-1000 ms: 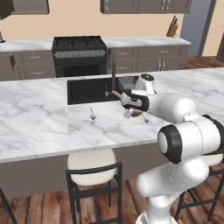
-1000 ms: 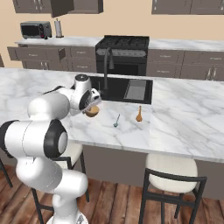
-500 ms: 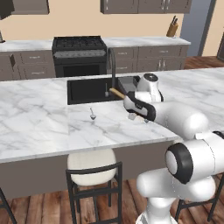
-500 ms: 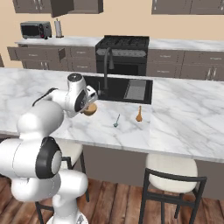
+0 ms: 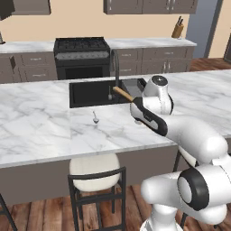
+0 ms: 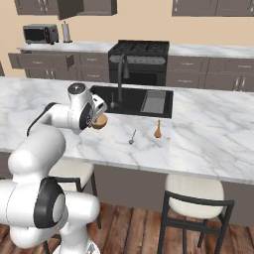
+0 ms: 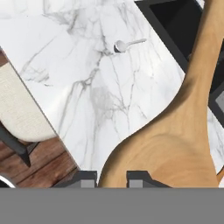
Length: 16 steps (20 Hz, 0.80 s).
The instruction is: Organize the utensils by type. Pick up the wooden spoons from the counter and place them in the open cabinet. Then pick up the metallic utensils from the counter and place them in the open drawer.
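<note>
- Now the arm swings further toward the left side of the right base view than it was a second ago, and the wooden spoon (image 6: 99,121) rides along with it, lifted clear of the counter (image 6: 208,129).
- In the hand view the end effector (image 7: 112,178) is narrowed on the wooden spoon (image 7: 175,144); the tan bowl sits right between the two dark tips and the handle runs off to the upper right of the frame.
- In the left base view the spoon's handle (image 5: 122,94) sticks out toward the upper left of the end effector (image 5: 136,109), above the edge of the dark sink (image 5: 90,92).
- Meanwhile one metallic utensil (image 5: 95,118) lies untouched on the counter (image 5: 36,122), left of centre in the left base view; it also shows near the top of the hand view (image 7: 127,44).
- Beside that utensil in the right base view lies a small brownish utensil (image 6: 158,130), just in front of the sink; what it is made of I cannot tell.
- My reading: the pickup is done and the carry has begun. The open cabinet (image 6: 69,7) sits at the upper left of the right base view, well apart from the spoon, so most of the transport remains.
</note>
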Tool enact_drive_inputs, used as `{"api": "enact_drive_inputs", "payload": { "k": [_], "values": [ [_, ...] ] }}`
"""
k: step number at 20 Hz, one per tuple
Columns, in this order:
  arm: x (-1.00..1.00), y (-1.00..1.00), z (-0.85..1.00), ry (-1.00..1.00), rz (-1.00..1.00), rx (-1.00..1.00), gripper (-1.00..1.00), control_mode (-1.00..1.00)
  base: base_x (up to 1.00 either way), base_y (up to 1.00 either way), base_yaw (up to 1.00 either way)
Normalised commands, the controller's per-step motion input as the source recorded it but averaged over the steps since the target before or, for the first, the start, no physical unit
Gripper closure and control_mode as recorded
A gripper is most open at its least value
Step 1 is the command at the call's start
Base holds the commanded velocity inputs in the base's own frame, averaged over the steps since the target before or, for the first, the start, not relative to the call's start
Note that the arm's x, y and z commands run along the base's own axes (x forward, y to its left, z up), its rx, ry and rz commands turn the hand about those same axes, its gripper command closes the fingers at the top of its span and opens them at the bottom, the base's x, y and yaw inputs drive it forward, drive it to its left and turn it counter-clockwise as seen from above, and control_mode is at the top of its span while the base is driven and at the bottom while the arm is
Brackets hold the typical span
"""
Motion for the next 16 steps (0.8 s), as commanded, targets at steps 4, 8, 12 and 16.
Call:
{"api": "enact_drive_inputs", "payload": {
  "k": [4, 8, 12, 16],
  "values": [
    [0.0, 0.0, 0.0, 0.0, 0.0, 0.0, 1.0, -1.0, 0.0, 0.0, 0.0],
    [-0.03, 0.0, 0.0, 0.0, 0.0, 0.0, 1.0, 1.0, -0.25, 0.0, 0.03],
    [0.0, 0.0, 0.0, 0.0, 0.0, 0.0, 1.0, 1.0, -0.55, -0.09, 0.14],
    [0.0, 0.0, 0.0, 0.0, 0.0, 0.0, 1.0, 1.0, -0.41, -0.14, 0.19]
  ]
}}
